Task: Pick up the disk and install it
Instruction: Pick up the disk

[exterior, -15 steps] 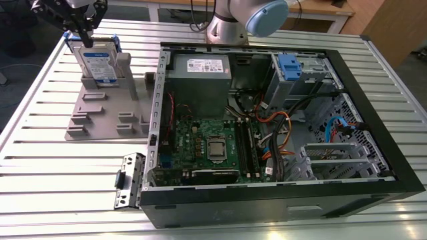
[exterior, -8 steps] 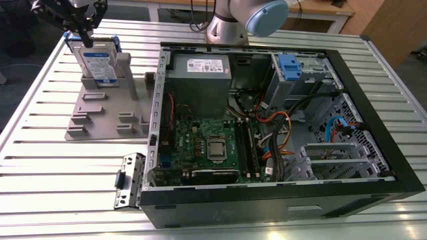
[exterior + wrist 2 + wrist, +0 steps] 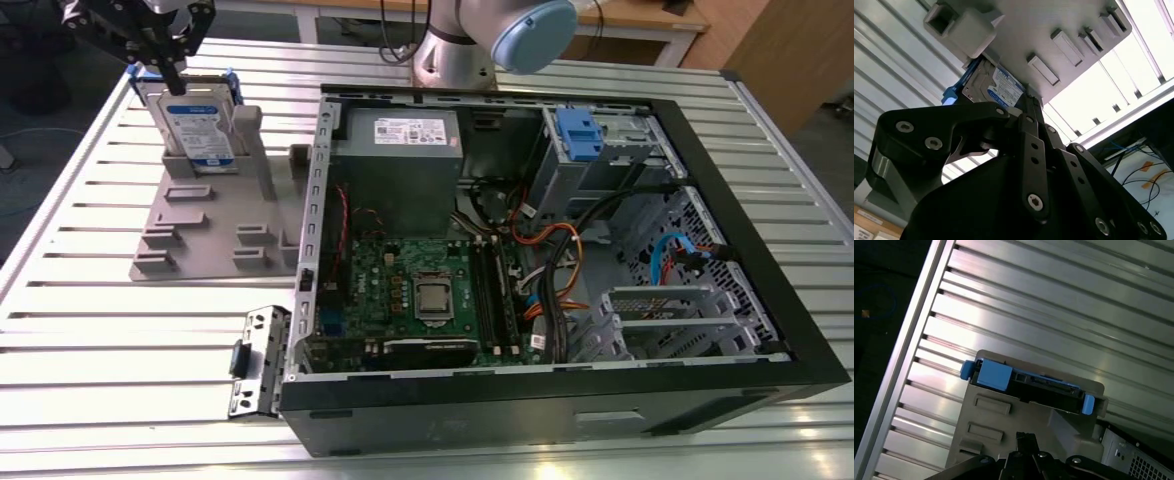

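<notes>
Exterior view: disk (image 3: 200, 128) upright in stand (image 3: 200, 240), just below tool (image 3: 171, 78).

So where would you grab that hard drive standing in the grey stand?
Probably by its free top edge, coming straight down from above, pinching the two flat faces. The disk stands upright on edge in the slotted stand, which holds its lower end, and blue rails cover the narrow sides. The tool hangs right over it.

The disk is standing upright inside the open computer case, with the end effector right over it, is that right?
Not quite. The disk does stand upright with the end effector right over it, but it sits in the grey slotted stand beside the computer case, not inside it. The exterior view shows this.
</notes>
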